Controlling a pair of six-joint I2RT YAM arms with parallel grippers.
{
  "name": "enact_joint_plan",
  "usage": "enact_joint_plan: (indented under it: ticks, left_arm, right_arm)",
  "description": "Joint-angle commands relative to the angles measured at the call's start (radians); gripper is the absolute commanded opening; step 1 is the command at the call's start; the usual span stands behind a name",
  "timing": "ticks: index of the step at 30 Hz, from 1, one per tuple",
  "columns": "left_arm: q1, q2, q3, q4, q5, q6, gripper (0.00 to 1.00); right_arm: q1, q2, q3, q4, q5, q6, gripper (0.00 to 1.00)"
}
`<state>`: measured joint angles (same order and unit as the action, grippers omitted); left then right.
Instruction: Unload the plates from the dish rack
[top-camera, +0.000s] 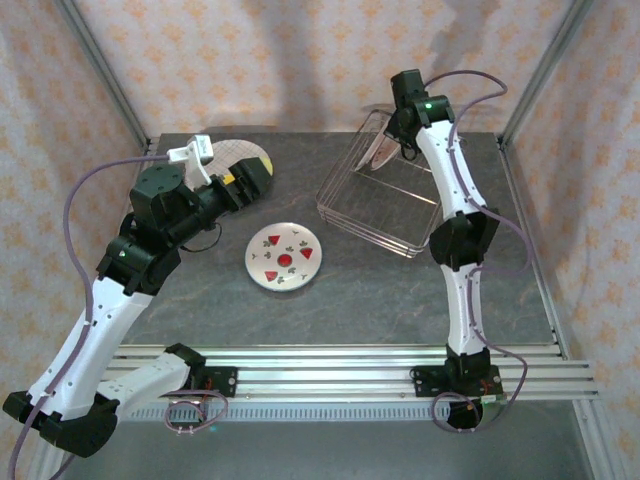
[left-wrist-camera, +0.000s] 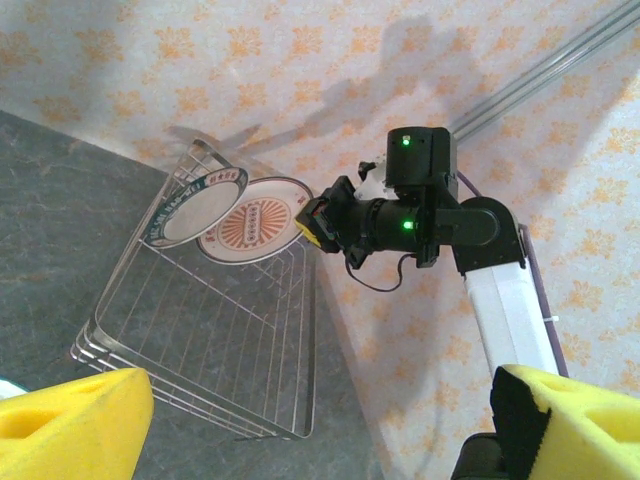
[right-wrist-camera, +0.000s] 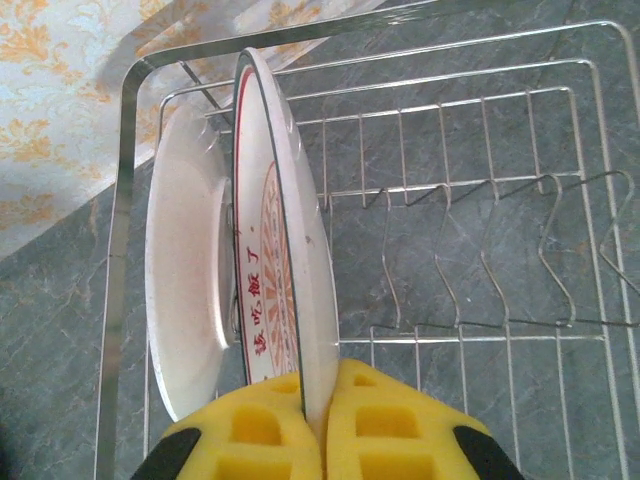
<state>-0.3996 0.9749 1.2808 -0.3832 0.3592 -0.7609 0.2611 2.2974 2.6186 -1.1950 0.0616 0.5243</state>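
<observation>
The wire dish rack (top-camera: 385, 200) stands at the back right of the table. Two plates stand upright in its far corner: one with an orange pattern and red characters (right-wrist-camera: 268, 300), and a grey-rimmed one (left-wrist-camera: 195, 205) beside it. My right gripper (right-wrist-camera: 318, 420) is shut on the near rim of the orange-patterned plate, its yellow pads on either side of the edge. A white plate with red shapes (top-camera: 284, 256) lies flat mid-table. A plaid beige plate (top-camera: 250, 160) lies at the back left. My left gripper (top-camera: 243, 185) hovers over its near edge, open and holding nothing.
Wire divider prongs (right-wrist-camera: 480, 250) run across the rack floor to the right of the standing plates. Patterned walls close the table's back and sides. A metal rail (top-camera: 330, 365) runs along the near edge by the arm bases.
</observation>
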Motion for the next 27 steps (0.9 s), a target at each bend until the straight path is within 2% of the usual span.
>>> enact_joint_plan:
  ticks: [1,9,16,27]
  left_arm:
    - [-0.005,-0.005,-0.009,0.044,0.010,-0.003,0.88]
    - [-0.007,0.005,-0.006,0.080,0.027,-0.027,0.88]
    - [-0.021,0.023,0.005,0.114,0.032,-0.043,0.88]
    - [-0.084,0.081,0.032,0.162,0.031,-0.055,0.88]
  right_arm:
    - [0.010,-0.102,0.040,-0.020,0.021,0.026,0.05]
    - [0.008,-0.229,-0.060,-0.084,0.055,0.030,0.00]
    - [0.008,-0.335,-0.095,-0.165,0.100,0.031,0.00]
    - [-0.005,-0.588,-0.272,-0.208,0.115,0.033,0.00]
